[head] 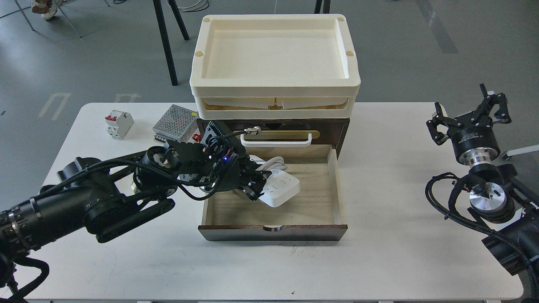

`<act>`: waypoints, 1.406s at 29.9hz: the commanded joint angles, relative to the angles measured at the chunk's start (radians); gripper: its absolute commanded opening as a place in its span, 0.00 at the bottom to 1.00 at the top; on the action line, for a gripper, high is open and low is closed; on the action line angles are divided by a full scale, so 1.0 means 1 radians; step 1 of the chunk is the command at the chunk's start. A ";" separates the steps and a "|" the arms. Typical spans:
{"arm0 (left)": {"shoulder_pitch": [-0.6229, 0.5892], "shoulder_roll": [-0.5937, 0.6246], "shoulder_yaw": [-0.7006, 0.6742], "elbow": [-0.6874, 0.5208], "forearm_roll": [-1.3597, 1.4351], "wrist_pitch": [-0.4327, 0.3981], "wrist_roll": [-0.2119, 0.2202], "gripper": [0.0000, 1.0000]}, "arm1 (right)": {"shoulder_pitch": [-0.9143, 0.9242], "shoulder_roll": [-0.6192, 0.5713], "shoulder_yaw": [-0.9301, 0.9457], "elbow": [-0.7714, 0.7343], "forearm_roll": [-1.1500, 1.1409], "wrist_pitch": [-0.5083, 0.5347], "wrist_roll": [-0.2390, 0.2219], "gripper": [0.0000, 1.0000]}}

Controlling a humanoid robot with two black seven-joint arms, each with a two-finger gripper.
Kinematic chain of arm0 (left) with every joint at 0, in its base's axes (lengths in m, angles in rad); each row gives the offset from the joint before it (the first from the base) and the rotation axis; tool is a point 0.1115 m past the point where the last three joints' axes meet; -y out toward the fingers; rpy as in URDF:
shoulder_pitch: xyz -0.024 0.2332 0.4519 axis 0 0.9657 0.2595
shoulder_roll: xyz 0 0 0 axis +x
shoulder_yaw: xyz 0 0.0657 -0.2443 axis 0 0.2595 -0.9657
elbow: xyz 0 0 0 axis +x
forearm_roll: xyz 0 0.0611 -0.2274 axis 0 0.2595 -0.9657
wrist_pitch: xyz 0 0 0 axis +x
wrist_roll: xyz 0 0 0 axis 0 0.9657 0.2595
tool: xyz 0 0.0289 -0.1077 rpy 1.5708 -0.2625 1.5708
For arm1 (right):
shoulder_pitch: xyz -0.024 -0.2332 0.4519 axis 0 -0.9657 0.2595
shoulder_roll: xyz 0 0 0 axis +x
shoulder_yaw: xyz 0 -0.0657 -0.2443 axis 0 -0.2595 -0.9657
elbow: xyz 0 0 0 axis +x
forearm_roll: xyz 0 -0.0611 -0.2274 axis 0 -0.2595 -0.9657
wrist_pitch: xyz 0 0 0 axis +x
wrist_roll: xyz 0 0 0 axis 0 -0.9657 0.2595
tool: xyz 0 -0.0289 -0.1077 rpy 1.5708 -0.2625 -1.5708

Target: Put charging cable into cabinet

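Surface: we see a white table (379, 261) with rounded corners.
Back left: a small white-and-red circuit breaker (119, 124), and beside it a perforated metal box (174, 123).
Centre: the dark brown cabinet (337, 130), its drawer (320, 185) pulled open toward us.

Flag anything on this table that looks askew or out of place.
The power strip sits tilted in the open drawer of the cabinet, held by the left end effector, not lying flat. The stacked cream trays overhang the cabinet top. Nothing looks spilled or damaged.
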 commanded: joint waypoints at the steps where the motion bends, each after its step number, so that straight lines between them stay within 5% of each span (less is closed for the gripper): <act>1: 0.000 0.003 -0.002 -0.027 -0.004 0.000 -0.013 0.63 | 0.000 -0.001 0.000 0.000 0.000 0.000 0.000 1.00; 8: 0.000 0.008 -0.112 -0.142 -0.163 0.000 -0.019 0.77 | 0.000 0.000 0.000 0.000 0.000 0.000 0.000 1.00; 13: 0.000 0.008 -0.325 -0.168 -0.638 0.000 -0.021 0.95 | 0.000 -0.001 0.000 0.000 0.000 0.000 0.000 1.00; 17: 0.000 0.011 -0.525 -0.137 -1.117 0.000 -0.005 0.99 | 0.000 -0.001 0.000 0.000 0.000 0.002 0.000 1.00; 28: 0.150 0.043 -0.878 0.146 -1.859 0.000 -0.005 1.00 | 0.005 -0.001 0.003 -0.003 0.000 0.002 -0.003 1.00; 35: 0.209 0.023 -0.883 0.534 -2.188 0.000 -0.013 1.00 | 0.008 0.000 0.009 0.000 0.003 0.021 -0.069 1.00; 42: 0.313 -0.058 -0.864 0.671 -2.259 0.000 -0.007 1.00 | 0.028 -0.001 0.020 -0.008 0.006 0.014 -0.081 0.99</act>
